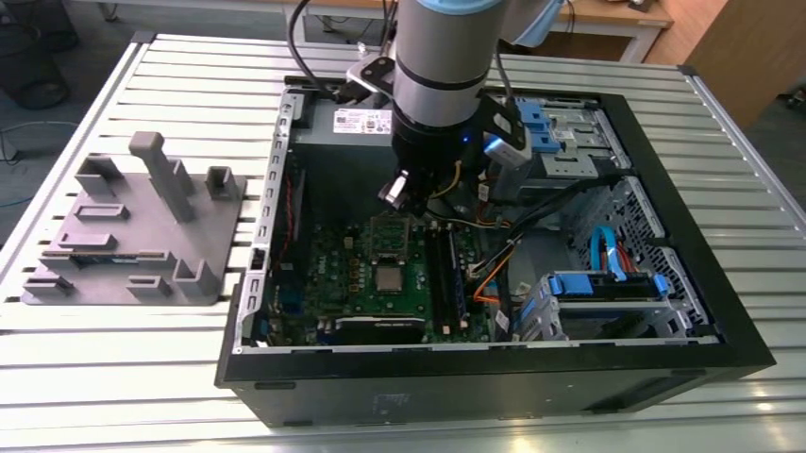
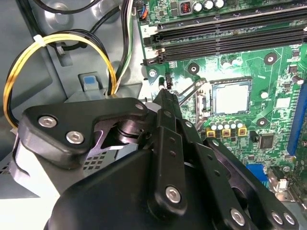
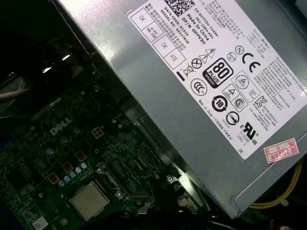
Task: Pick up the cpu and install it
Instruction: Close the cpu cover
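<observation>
The cpu [image 1: 388,277] is a small silver square lying flat on the green motherboard [image 1: 330,283] inside the open computer case. In the second wrist view the cpu [image 2: 231,98] sits within the dark socket [image 2: 210,106], whose wire lever stands raised. In the first wrist view the cpu [image 3: 89,200] lies beside a hinged metal frame [image 3: 122,179]. My gripper [image 1: 398,193] hangs above the board, between the cpu and the grey box with a white label [image 3: 201,96], apart from the cpu. Its black linkage [image 2: 164,93] fills the near part of the second wrist view.
The black case [image 1: 705,311] lies open on a slatted metal table [image 1: 189,75]. Blue drive cages [image 1: 602,288] and loose cables [image 1: 497,274] crowd the exterior view's right. A grey fixture block [image 1: 132,226] stands on the exterior view's left. Yellow wires [image 2: 29,62] loop near the gripper.
</observation>
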